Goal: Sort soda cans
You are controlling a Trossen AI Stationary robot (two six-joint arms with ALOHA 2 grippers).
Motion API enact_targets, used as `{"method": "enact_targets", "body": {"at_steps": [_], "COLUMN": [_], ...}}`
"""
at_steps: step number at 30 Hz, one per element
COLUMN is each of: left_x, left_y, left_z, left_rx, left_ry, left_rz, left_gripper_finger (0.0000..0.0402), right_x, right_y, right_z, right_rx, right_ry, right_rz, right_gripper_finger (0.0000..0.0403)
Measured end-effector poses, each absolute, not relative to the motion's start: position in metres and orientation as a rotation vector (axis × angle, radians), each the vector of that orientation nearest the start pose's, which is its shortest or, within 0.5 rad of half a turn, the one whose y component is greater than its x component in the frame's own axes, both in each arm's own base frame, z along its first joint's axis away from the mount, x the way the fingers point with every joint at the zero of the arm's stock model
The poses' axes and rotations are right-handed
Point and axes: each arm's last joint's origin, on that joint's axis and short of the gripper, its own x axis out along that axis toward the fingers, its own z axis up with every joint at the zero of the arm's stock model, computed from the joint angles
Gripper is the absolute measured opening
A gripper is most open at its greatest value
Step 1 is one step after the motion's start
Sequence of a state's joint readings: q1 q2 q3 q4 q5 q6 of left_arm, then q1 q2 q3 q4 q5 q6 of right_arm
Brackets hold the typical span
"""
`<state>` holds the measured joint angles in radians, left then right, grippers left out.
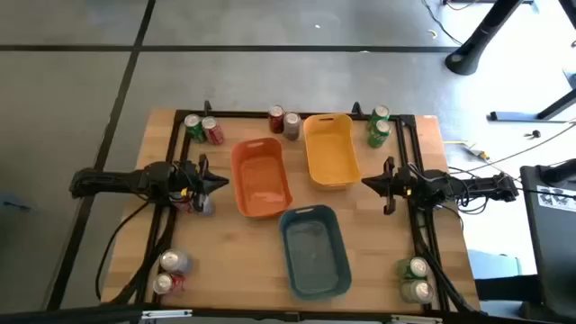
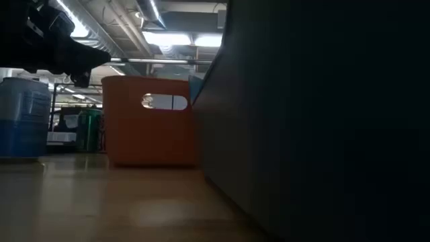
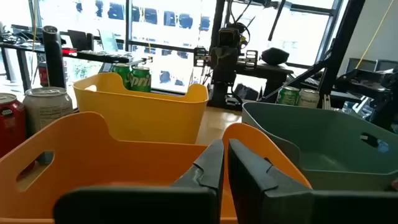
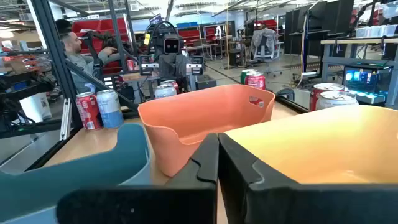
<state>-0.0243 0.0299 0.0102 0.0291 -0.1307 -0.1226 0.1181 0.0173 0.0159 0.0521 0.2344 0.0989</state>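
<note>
High view: left gripper point(image 1: 219, 184) and right gripper point(image 1: 370, 183) hover fully closed, empty; soda cans point(image 1: 203, 129) sit in pairs around the table edge.
Low view: teal bin point(image 2: 149, 121) blocks sight.
Left wrist view: nearest can likely suits opening first.

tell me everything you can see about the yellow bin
The yellow bin is an open-topped rectangular tub that looks like smooth plastic, with rounded corners, a rim that dips at one end and a cutout handle slot. It stands upright and empty toward the table's far side, close beside the orange bin, with green cans on its other side. Nothing grips it.
</note>
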Motion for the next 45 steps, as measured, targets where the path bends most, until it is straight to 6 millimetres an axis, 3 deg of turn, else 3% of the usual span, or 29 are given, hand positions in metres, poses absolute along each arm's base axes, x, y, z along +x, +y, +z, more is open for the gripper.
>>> {"method": "enact_targets", "body": {"at_steps": [45], "left_x": [0.0987], "left_y": [0.0016], "left_z": [0.168], "left_rx": [-0.103], "left_ry": [-0.02], "left_rz": [0.111], "left_gripper_finger": [0.0015], "right_x": [0.0968], "right_y": [0.0038], "right_z": [0.1742], "right_rx": [0.095], "right_ry": [-0.074], "right_rz": [-0.144], "right_gripper_finger": [0.0005]}}
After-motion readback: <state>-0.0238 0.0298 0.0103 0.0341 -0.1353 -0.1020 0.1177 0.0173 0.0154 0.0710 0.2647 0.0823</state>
